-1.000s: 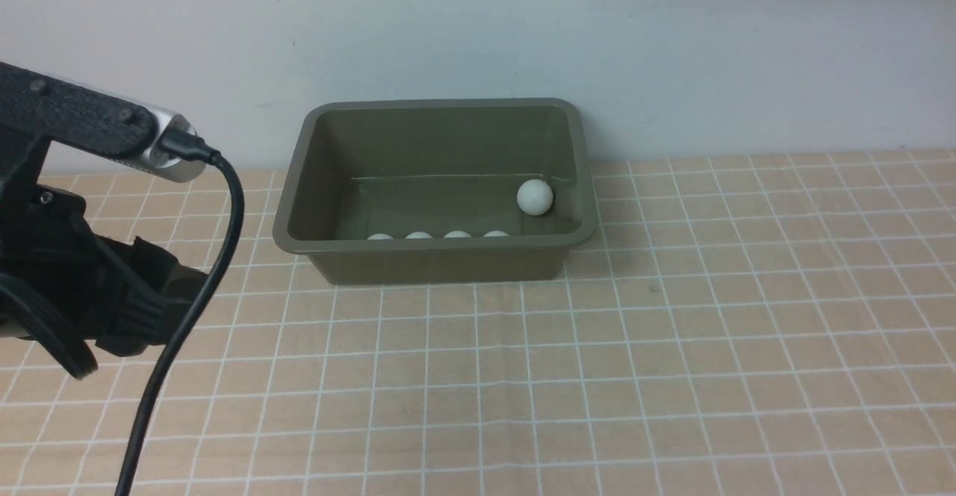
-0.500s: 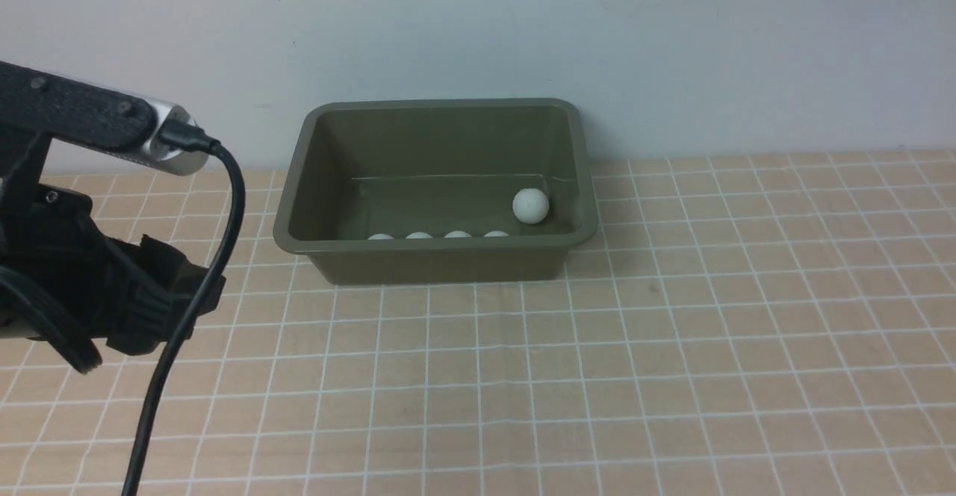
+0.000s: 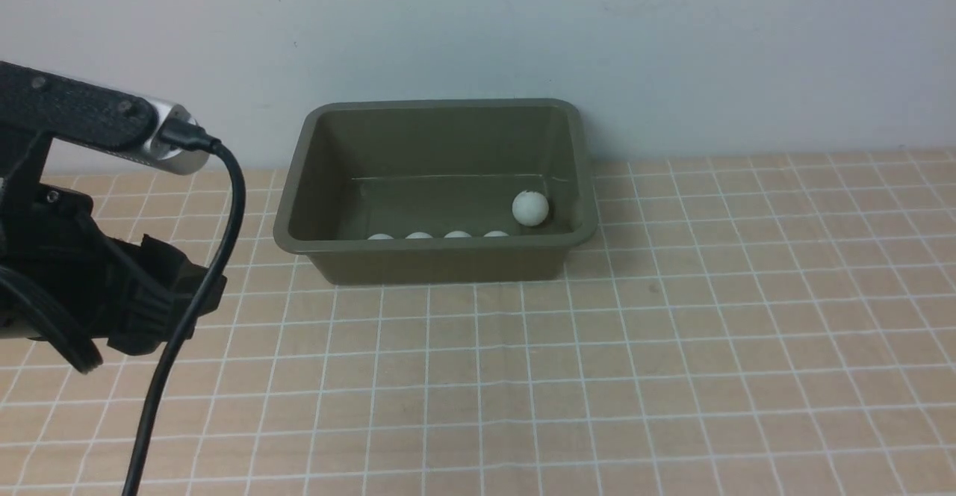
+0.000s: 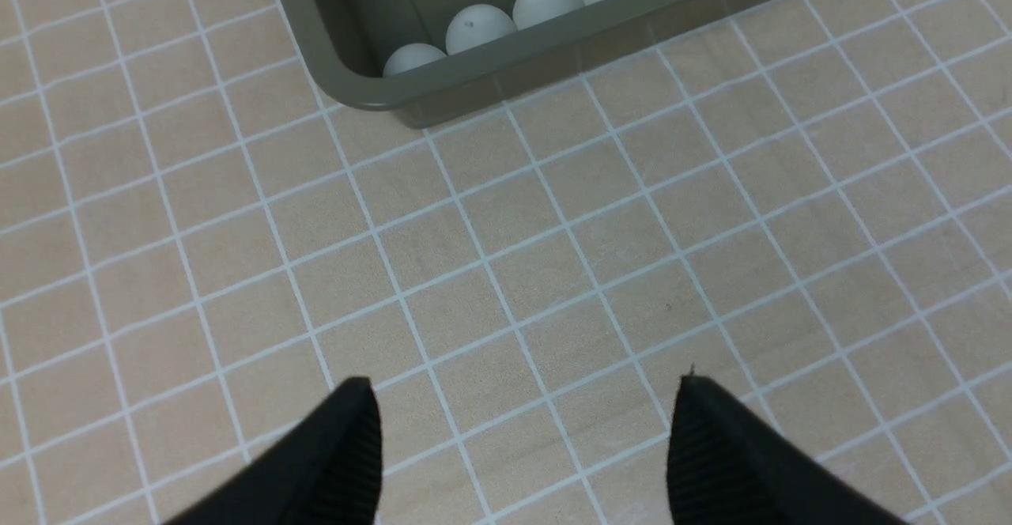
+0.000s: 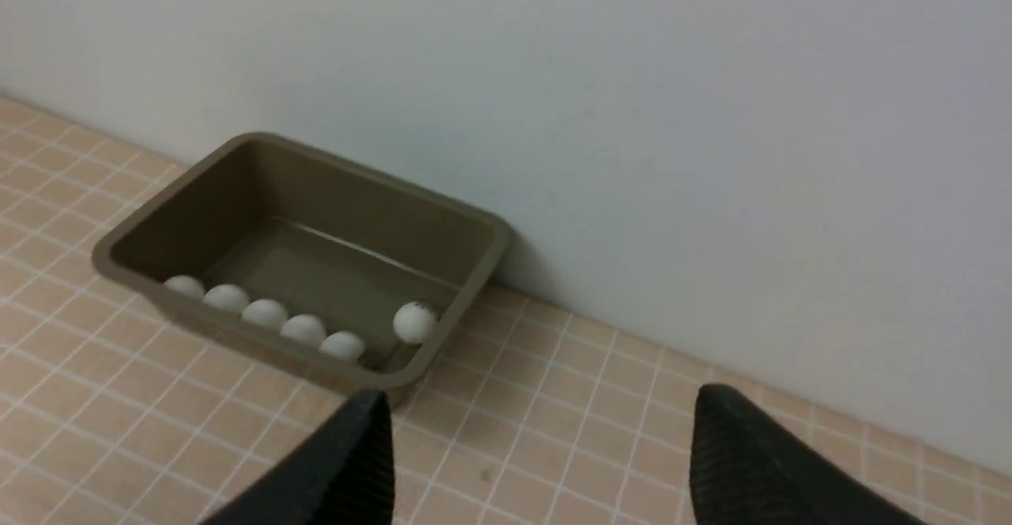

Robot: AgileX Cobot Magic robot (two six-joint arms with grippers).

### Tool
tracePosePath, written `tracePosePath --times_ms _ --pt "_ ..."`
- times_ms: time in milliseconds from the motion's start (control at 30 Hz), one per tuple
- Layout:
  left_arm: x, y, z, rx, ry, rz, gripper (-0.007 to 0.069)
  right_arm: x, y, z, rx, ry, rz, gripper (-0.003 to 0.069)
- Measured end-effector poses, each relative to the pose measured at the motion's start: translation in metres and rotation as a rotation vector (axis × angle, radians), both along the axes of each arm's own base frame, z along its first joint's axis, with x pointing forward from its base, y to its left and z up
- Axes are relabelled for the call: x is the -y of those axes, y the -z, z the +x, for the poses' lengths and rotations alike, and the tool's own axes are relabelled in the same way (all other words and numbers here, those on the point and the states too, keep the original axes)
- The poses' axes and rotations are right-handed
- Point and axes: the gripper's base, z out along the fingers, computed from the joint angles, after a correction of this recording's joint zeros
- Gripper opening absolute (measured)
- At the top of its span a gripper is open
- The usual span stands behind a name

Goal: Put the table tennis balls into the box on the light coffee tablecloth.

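The olive-green box [image 3: 433, 246] stands on the light coffee tablecloth [image 3: 635, 346] against the back wall. Six table tennis balls lie inside it. The right wrist view shows a row of several balls [image 5: 264, 312] along the near wall and one ball [image 5: 414, 322] apart at the end. In the front view that lone ball [image 3: 530, 208] lies near the box's right wall. My left gripper [image 4: 526, 387] is open and empty over bare cloth, in front of the box's left corner [image 4: 356, 94]. My right gripper [image 5: 541, 398] is open and empty, raised and back from the box.
My left arm [image 3: 112, 294] and its cable [image 3: 224, 242] fill the left edge of the front view. My right arm does not show there. A pale wall [image 3: 672, 48] rises right behind the box. The checked cloth stretches in front of and right of the box.
The lone ball rolled a little toward the box's front and came to rest. My left arm shifted slightly right, then held still.
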Motion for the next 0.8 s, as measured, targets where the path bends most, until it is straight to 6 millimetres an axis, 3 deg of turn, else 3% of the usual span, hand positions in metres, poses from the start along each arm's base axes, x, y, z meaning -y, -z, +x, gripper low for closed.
tracePosePath --times_ms 133,233,333,800 --pt "0.000 0.000 0.000 0.001 0.002 0.002 0.0404 -0.011 0.064 -0.006 -0.027 -0.103 0.039 0.0462" --pt "0.000 0.000 0.000 0.001 0.002 0.002 0.0404 -0.013 0.103 -0.011 -0.038 -0.151 -0.012 0.0460" --pt "0.000 0.000 0.000 0.001 0.002 0.002 0.0404 -0.013 0.129 -0.015 -0.036 -0.151 -0.025 0.0459" --pt "0.001 0.000 0.000 -0.002 0.002 -0.012 0.0404 -0.004 0.197 -0.029 0.060 -0.079 -0.108 0.0458"
